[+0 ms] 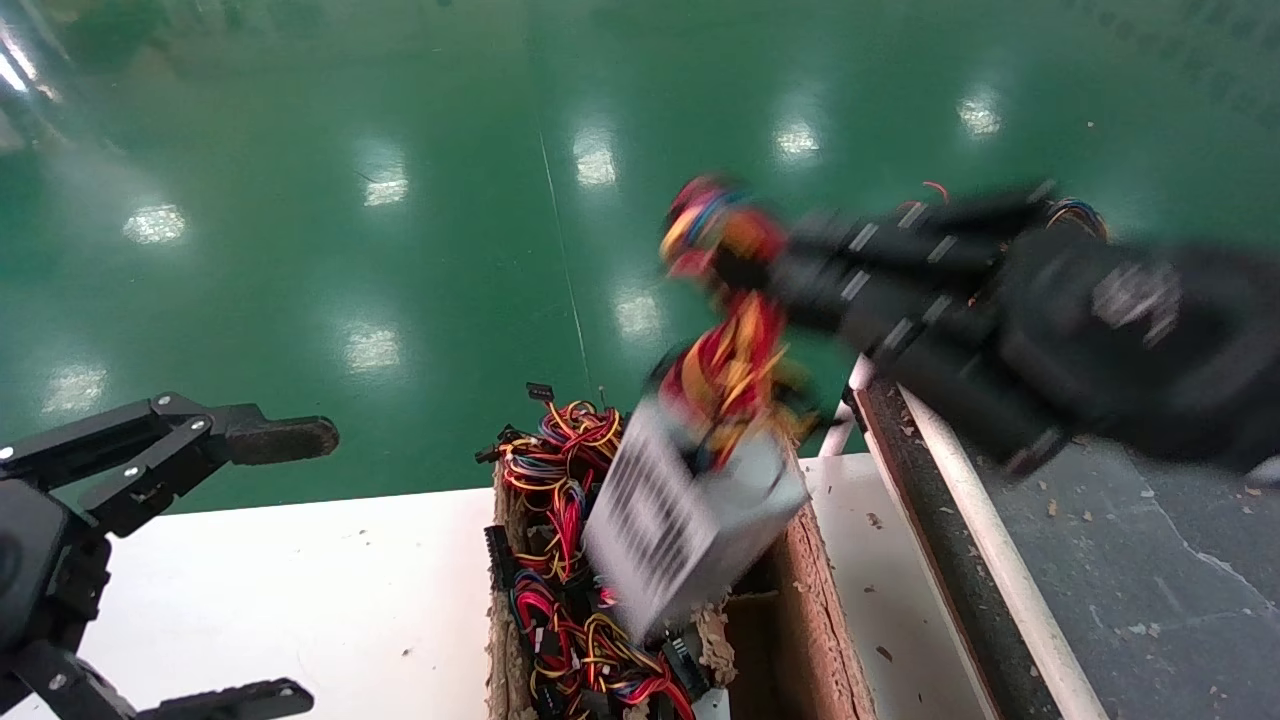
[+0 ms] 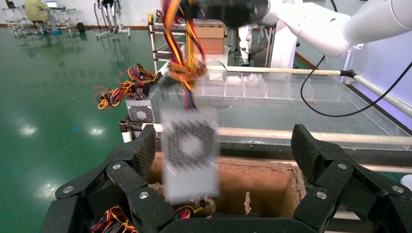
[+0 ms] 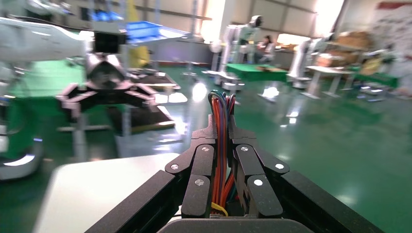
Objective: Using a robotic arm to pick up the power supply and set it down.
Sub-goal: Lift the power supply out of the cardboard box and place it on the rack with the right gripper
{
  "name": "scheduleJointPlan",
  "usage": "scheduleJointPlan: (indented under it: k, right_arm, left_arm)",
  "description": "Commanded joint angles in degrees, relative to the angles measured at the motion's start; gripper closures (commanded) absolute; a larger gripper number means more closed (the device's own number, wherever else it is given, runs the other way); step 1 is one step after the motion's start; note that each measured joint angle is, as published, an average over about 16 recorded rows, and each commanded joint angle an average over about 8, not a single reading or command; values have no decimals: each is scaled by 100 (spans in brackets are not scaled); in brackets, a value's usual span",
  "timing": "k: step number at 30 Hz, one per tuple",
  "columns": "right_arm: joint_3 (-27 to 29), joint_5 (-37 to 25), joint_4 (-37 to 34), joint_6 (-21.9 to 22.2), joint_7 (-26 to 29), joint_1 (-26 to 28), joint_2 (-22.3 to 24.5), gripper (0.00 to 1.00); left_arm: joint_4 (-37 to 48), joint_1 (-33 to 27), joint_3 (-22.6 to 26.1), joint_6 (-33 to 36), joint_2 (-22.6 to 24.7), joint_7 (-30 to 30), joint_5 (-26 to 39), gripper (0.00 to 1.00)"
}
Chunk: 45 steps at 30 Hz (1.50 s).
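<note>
A grey power supply point(image 1: 690, 520) with slotted vents hangs tilted above an open cardboard box point(image 1: 815, 590), dangling by its bundle of red, yellow and black wires point(image 1: 730, 360). My right gripper point(image 1: 740, 255) is shut on the top of that bundle, and the right wrist view shows the wires point(image 3: 221, 145) squeezed between its fingers point(image 3: 201, 160). In the left wrist view the same power supply point(image 2: 189, 155) hangs blurred over the box point(image 2: 252, 179). My left gripper point(image 1: 290, 570) stands open and empty at the left, over the white table.
More tangled wire bundles point(image 1: 560, 560) fill the box's left half. A dark table with a white rail runs along the right. Another power supply point(image 2: 141, 111) sits at the dark table's far end. The white table point(image 1: 300, 580) spreads left of the box.
</note>
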Motion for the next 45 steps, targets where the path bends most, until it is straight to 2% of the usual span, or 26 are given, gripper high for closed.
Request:
scheduleJointPlan:
  k: [1,8,14,23,33,45]
  right_arm:
    - [118,23,-27,54,17,136,150,100]
    - [170,-640,-627,229,-214,525,667,100]
    - [153,-1106,-1370,180,-520,790,1032,100]
    - [43,-1761,-2192,192,-1210,936,1341,100]
    - [-139,-2090,-2414,259,-1508,828,1194,100]
    - [-312,-2302,-2228,620,-1281,957,697,100]
  left_arm:
    - [0,0,1,0,0,0,0,0]
    - [0,-1,3,-1,-1,2,-2,0]
    - [0,-2,6,-1,-2,3,-3,0]
    - [0,-3,9,-2,-3,5,-5,0]
    - [0,-4,13,-3,-4,7,-7,0]
    - [0,-6,17,-4,-6,9,-10,0]
